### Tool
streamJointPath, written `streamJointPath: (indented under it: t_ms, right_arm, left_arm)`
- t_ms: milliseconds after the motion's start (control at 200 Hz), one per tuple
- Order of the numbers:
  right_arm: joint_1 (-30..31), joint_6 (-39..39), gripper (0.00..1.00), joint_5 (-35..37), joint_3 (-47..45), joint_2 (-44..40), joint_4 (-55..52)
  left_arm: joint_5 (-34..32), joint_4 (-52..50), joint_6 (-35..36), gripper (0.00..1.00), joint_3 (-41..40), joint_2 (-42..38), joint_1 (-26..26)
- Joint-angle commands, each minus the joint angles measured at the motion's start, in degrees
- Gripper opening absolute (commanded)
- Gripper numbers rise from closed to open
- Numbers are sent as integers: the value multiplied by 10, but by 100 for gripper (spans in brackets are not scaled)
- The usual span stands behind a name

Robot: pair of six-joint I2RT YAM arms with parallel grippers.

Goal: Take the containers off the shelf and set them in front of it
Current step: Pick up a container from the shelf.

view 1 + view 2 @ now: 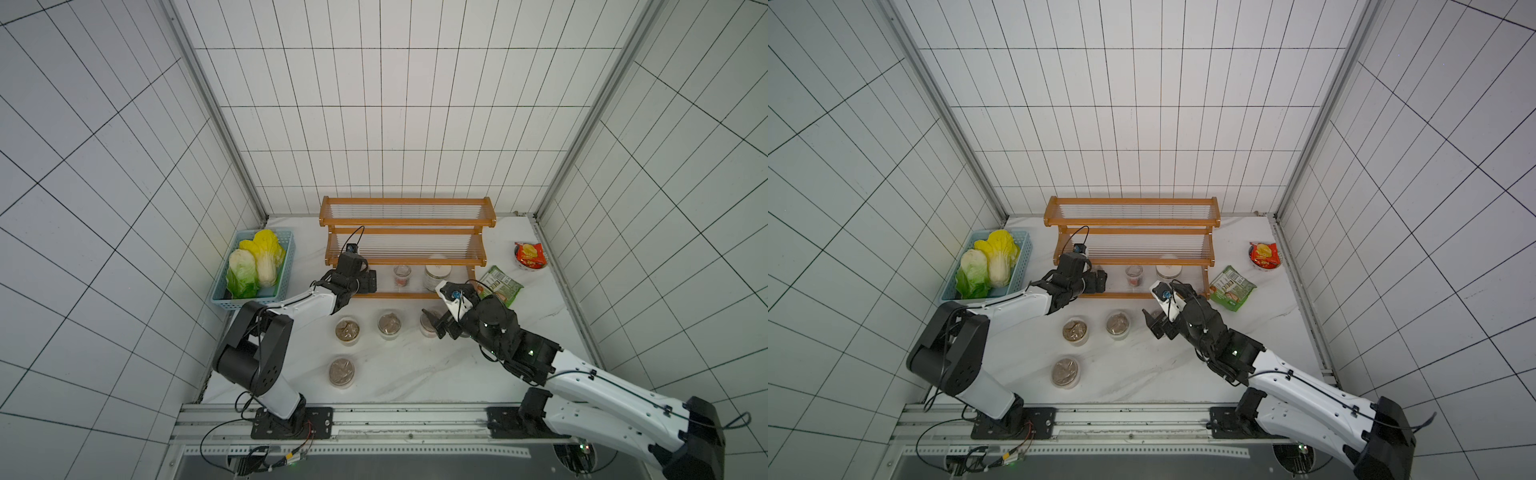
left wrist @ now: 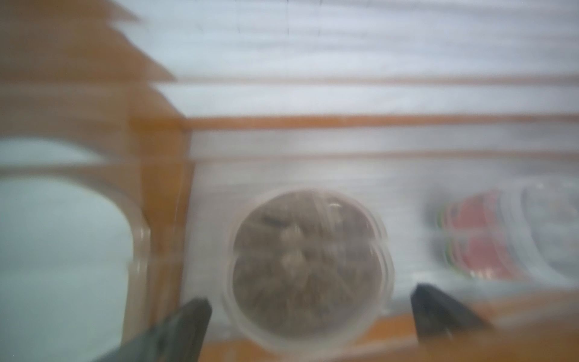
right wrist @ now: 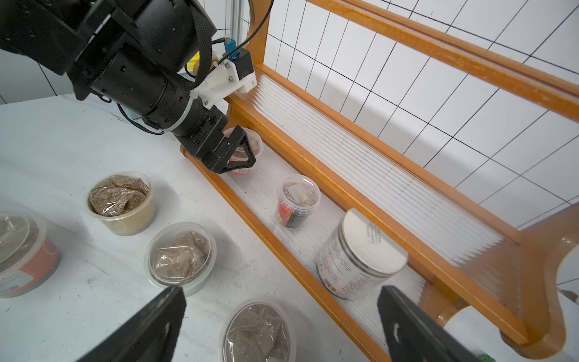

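**Stepped three-tier shelf** [image 1: 407, 230]: orange-brown wooden frame, clear ribbed rod tiers.

**Bottom tier:**
- small clear lidded plastic cup with red label [image 3: 297, 200]
- white-lidded clear cylindrical jar [image 3: 360, 254], label print too small to read
- round clear cup of brown granules [image 2: 308, 266], flanked untouched by the wide-open left gripper [image 2: 310, 296]

**White marbled tabletop** [image 1: 415, 374]: four clear lidded cups [image 1: 347, 330] stand before the shelf, and another stands between them and the near edge. The right gripper [image 3: 282, 296], open and empty, hovers over them.
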Motion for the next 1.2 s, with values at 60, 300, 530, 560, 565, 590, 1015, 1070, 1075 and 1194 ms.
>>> streamJointPath:
  t_ms: [60,300,530,560,565,590,1015,1070,1075,1194]
  right_arm:
    - [-18,-6,99,11,3,-19,-21]
    - [-28,-7,99,16,6,-21,-27]
    - [-30,-6,99,12,12,-14,-34]
    - [-30,-5,99,12,12,-14,-35]
    - [-30,-5,99,12,12,-14,-35]
    - [-30,-5,99,12,12,-14,-35]
    - [-35,-9,99,5,17,-4,-39]
    - [-36,-9,99,5,16,-4,-39]
    - [-36,-9,99,5,16,-4,-39]
    - [-36,-7,99,3,14,-6,-38]
  left_arm:
    - [-17,16,19,98,15,13,-4]
    - [-3,23,25,88,21,28,-4]
    - [3,18,35,82,27,30,-4]
    - [3,19,38,80,26,29,-4]
    - [3,19,38,80,26,28,-4]
    - [4,20,40,79,26,27,-4]
    - [1,2,39,77,27,-4,-5]
    - [-1,-1,39,77,24,-16,-7]
    - [-1,-2,39,77,23,-17,-7]
    - [0,-14,36,77,15,-39,-12]
